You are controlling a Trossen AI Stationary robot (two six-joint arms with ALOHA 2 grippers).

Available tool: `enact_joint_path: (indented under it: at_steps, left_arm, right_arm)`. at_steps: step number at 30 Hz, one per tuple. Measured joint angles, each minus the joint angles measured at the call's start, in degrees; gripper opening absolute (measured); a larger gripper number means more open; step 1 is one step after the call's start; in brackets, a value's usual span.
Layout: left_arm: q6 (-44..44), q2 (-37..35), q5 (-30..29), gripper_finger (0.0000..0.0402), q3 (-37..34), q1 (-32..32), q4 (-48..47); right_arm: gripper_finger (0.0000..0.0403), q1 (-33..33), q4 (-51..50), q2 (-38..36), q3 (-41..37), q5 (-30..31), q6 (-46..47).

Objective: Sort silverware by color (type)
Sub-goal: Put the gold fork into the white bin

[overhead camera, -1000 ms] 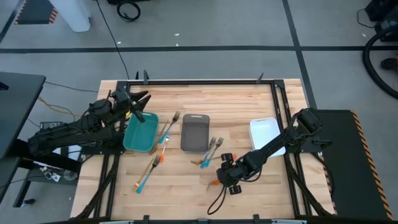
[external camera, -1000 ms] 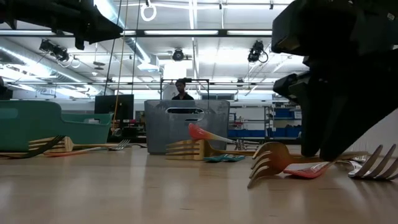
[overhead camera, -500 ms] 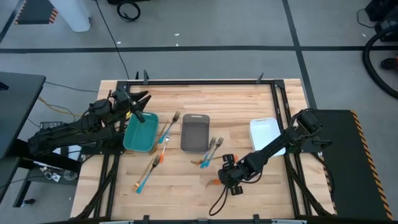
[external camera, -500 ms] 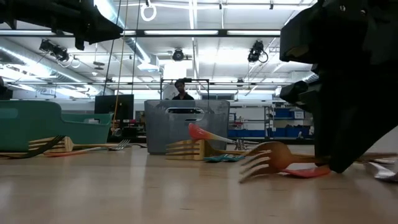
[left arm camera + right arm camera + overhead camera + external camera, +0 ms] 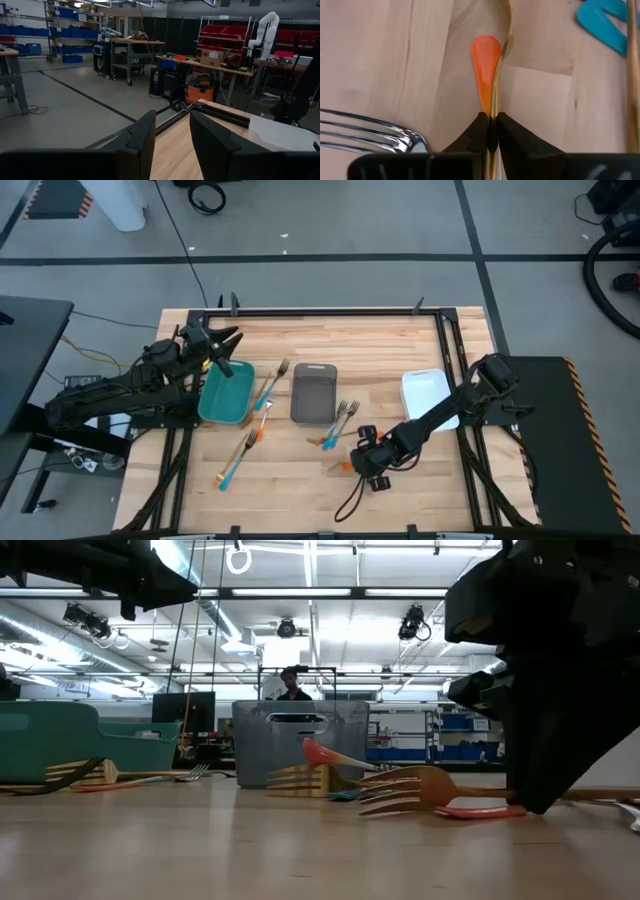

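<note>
Wooden fork (image 5: 487,75), pinched between right claw (image 5: 490,131) tips

From above, the right gripper (image 5: 352,463) covers most of the wooden fork (image 5: 343,468), which is too small there to make out. At table height the gripper hides only part of the fork's handle, and the teal tray (image 5: 60,740) runs off the frame's edge.

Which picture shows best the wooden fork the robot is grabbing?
The right wrist view: the wooden fork is seen close up, pinched between the right gripper fingers. The low view shows the wooden fork side-on, tines lifted. The high view shows only a speck; the left wrist view misses it.
</note>
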Motion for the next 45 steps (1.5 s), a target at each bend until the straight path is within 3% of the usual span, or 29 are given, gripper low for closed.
enact_joint_path:
  at_steps: [13,32,45]
  left_arm:
    - [0.0,0.0,0.0,0.013,0.0,0.0,0.0]
    - [1.1,0.0,0.0,0.013,0.0,0.0,-0.3]
    - [2.0,0.9,0.0,0.013,-0.1,0.0,-5.0]
  right_arm:
    - [0.0042,-2.6,-1.7,-2.3,0.3,-2.5,-2.0]
    - [0.0042,-6.4,-2.4,-3.0,7.9,-2.6,-6.6]
    - [0.0042,-10.7,-8.3,-5.8,12.5,-1.9,-1.8]
